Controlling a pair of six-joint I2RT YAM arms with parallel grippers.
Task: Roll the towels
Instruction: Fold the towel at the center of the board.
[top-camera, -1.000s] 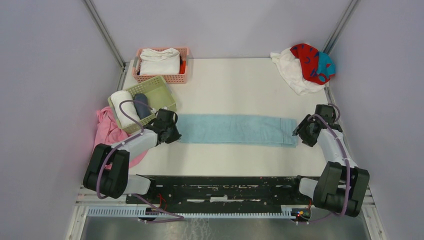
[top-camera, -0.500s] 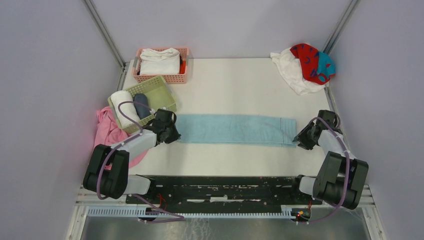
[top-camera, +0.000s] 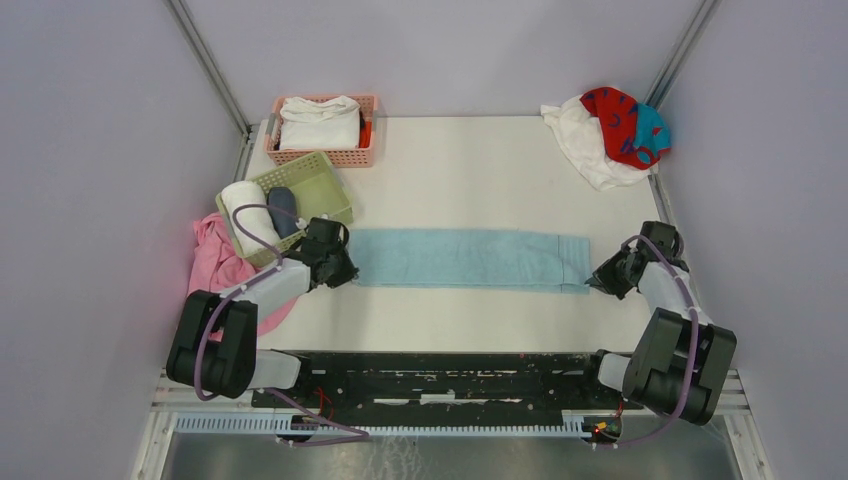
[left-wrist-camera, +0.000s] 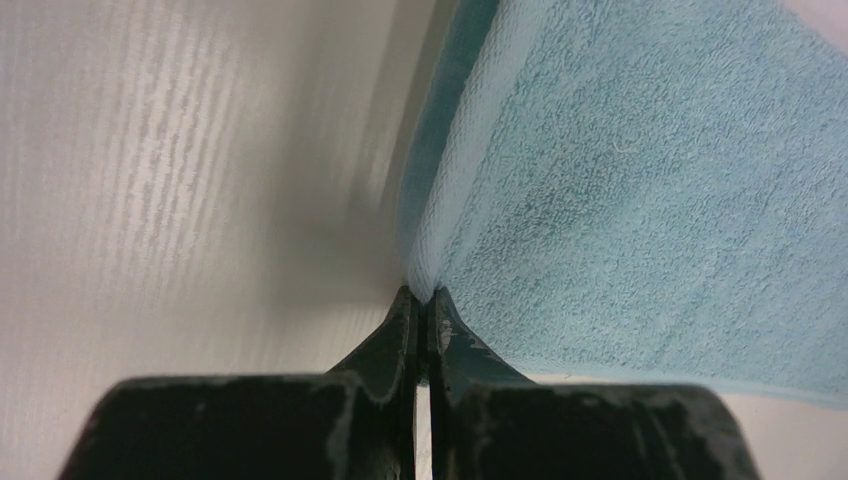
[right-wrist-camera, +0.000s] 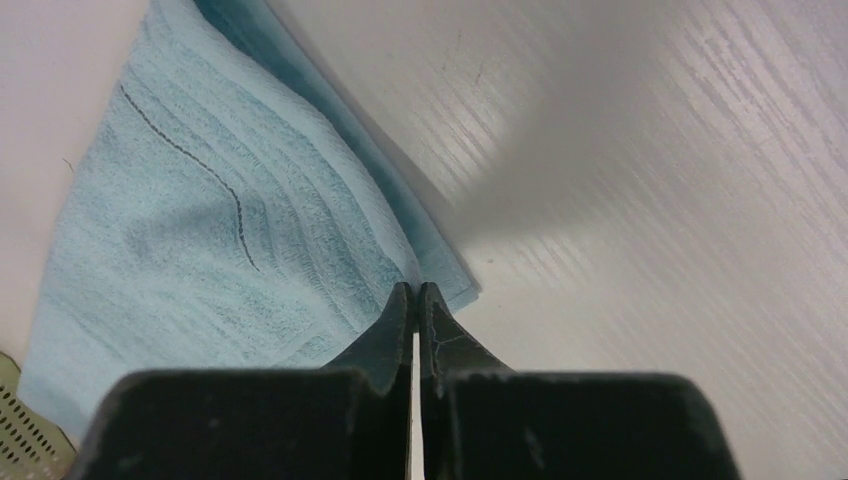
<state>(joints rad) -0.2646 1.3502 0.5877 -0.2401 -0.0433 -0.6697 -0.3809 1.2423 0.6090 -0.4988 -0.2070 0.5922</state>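
- Towel (top-camera: 470, 260), the small light blue one, is lying flat as a long folded strip across the middle of the surface (top-camera: 480, 170), stretched between the two arms.
- Its left end is being pinched by the left jaws, which are clamped on a raised fold of the edge.
- The right jaws are being held together at the towel's near right corner; whether cloth is caught between them cannot be told.
- For a tidy roll, it is judged that one end is best lifted only slightly and turned over onto the strip, with both long edges being kept level and the other end being kept anchored and taut.
- Against a second earlier, the right jaws, then standing apart just off the towel's end, are now being held shut, lower, at the corner.
- The left arm (top-camera: 275, 283) and the towel are being seen almost unchanged.
- A white towel (top-camera: 580, 145) and a red towel (top-camera: 620, 125) are lying heaped, unrolled, at the far right corner.
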